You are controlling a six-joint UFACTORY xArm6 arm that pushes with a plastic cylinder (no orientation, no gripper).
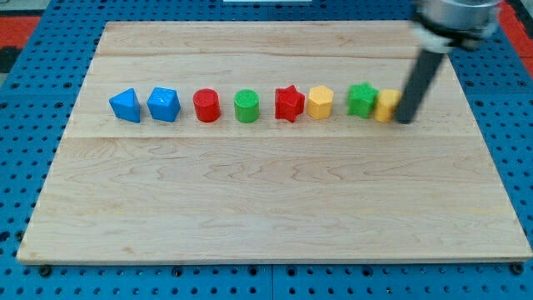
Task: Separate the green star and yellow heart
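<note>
The green star (361, 99) lies second from the right in a row of blocks on the wooden board (275, 208). The yellow heart (386, 106) touches its right side and is partly hidden by my rod. My tip (405, 122) rests on the board right against the heart's right side. The rod slants up toward the view's top right.
Left of the star, the row runs leftward: a yellow hexagon (320, 102), a red star (289, 103), a green cylinder (246, 106), a red cylinder (206, 106), a blue block (164, 104) and a blue triangle (126, 105). Blue pegboard surrounds the board.
</note>
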